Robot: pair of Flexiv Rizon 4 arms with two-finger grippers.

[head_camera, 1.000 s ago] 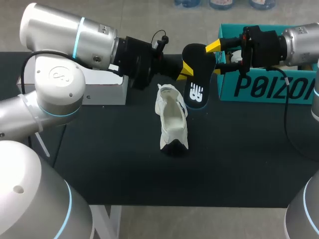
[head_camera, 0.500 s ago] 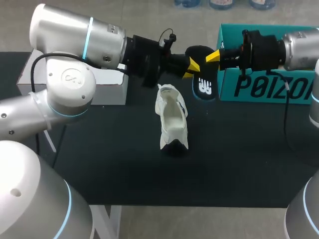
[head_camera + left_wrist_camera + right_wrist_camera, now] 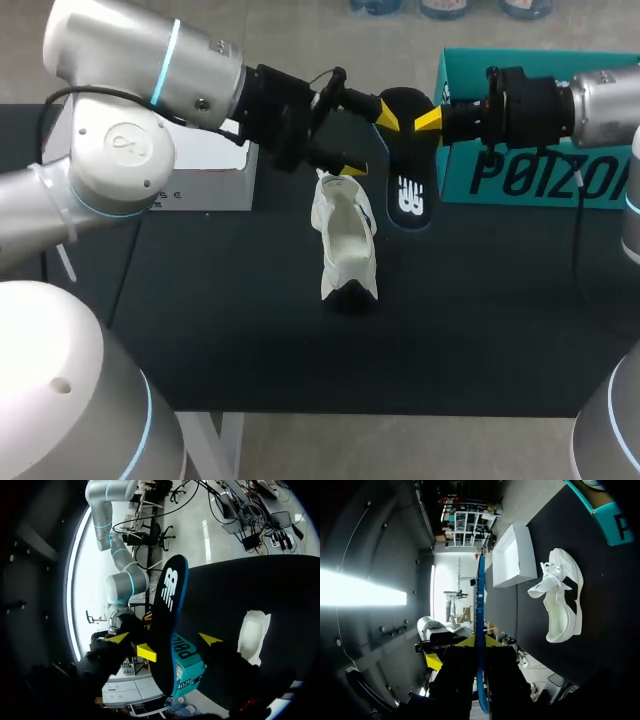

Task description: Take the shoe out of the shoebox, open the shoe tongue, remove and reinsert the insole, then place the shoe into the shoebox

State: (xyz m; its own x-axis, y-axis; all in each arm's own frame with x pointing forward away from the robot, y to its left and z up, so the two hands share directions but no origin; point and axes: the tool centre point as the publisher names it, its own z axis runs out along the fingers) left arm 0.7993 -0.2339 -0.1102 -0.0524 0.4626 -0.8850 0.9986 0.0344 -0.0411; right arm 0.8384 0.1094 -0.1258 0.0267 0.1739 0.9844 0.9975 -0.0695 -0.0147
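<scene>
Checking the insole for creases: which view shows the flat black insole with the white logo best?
The left wrist view. There the flat black insole shows its broad logo face large and nearly full length. The head view shows the same face, only smaller. The right wrist view shows just its thin edge.

The white shoe [image 3: 345, 240] is lying with its opening facing upward. The black, blue-edged insole [image 3: 408, 165] is held roughly level in the air, between it and the teal shoebox [image 3: 530, 175].
</scene>
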